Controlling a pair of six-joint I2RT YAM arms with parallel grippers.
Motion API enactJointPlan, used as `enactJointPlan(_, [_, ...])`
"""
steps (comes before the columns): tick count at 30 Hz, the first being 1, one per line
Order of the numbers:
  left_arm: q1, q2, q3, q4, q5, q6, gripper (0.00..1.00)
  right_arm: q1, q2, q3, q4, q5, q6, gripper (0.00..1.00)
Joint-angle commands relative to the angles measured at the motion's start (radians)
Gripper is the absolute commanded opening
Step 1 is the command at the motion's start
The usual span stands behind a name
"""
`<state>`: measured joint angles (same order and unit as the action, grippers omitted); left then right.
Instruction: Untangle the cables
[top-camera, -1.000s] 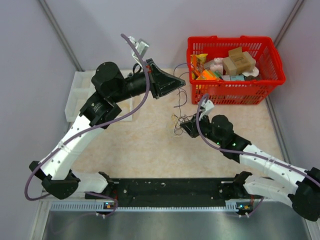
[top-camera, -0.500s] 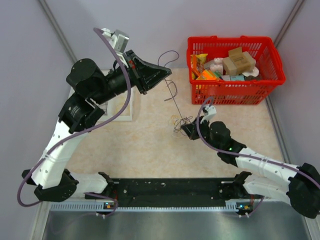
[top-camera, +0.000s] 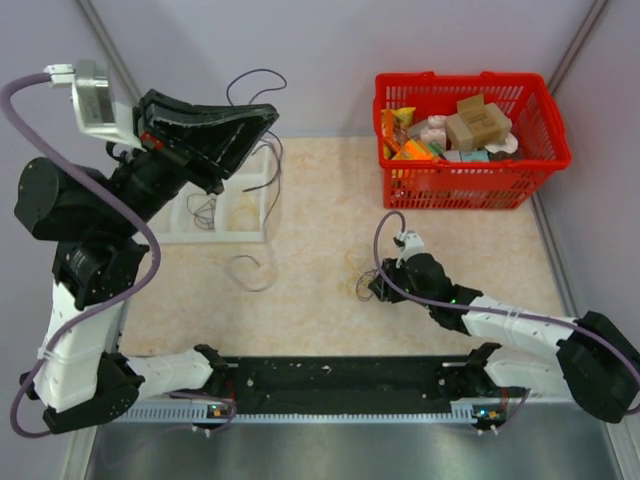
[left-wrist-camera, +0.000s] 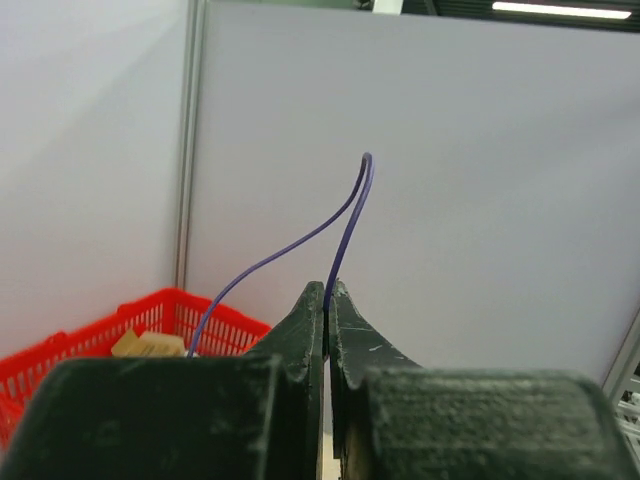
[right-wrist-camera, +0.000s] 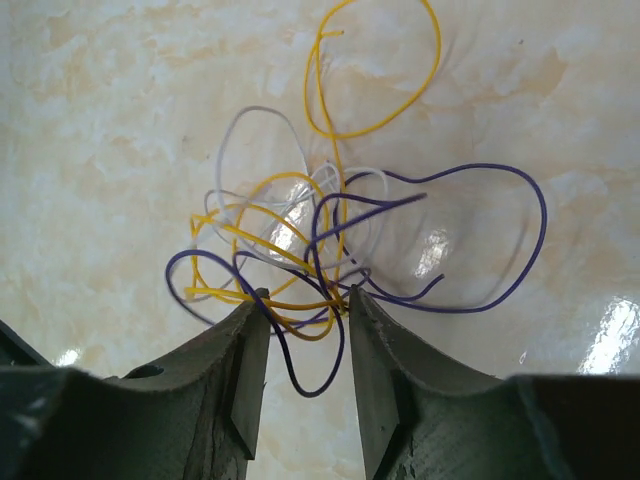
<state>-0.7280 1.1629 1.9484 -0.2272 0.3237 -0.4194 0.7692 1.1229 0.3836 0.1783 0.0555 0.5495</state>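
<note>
Red basket (top-camera: 460, 186) holds boxes (top-camera: 478, 122); tray (top-camera: 215, 238) holds cables (top-camera: 205, 210).

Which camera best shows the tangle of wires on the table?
Right wrist: the tangle fills the frame, yellow, white and purple strands distinct. In top external the tangle is a tiny clump. Left wrist misses it, showing one purple wire pinched in the left end effector.

Table: beige marbled top (top-camera: 320, 200)
Far right corner: red basket (top-camera: 460, 187)
Far left edge: white tray (top-camera: 232, 236)
Right of centre: tangle of cables (right-wrist-camera: 300, 260), yellow, purple, whitish
Left of centre: curled strand (top-camera: 248, 273)
</note>
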Motion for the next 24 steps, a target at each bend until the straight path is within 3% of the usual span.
enactJointPlan(1, [0.001,0.038,-0.014,0.083,0.023,-0.036,0.0,0.001,-0.083,0.008,-0.017,0.018,-0.046,0.38])
enactJointPlan(5, [0.001,0.052,0.021,0.054,0.009,-0.001,0.0,0.001,-0.149,0.014,-0.069,0.046,-0.051,0.4])
enactJointPlan(13, [0.001,0.028,-0.06,-0.141,-0.021,0.089,0.0,0.001,-0.368,0.067,-0.177,0.095,-0.098,0.6])
enactJointPlan(18, [0.001,-0.1,-0.248,-0.263,-0.23,0.223,0.0,0.001,-0.382,0.129,-0.241,0.107,-0.141,0.63])
enactJointPlan(24, [0.001,-0.199,-0.428,-0.343,-0.46,0.283,0.0,0.001,-0.278,0.178,-0.223,0.077,-0.146,0.63])
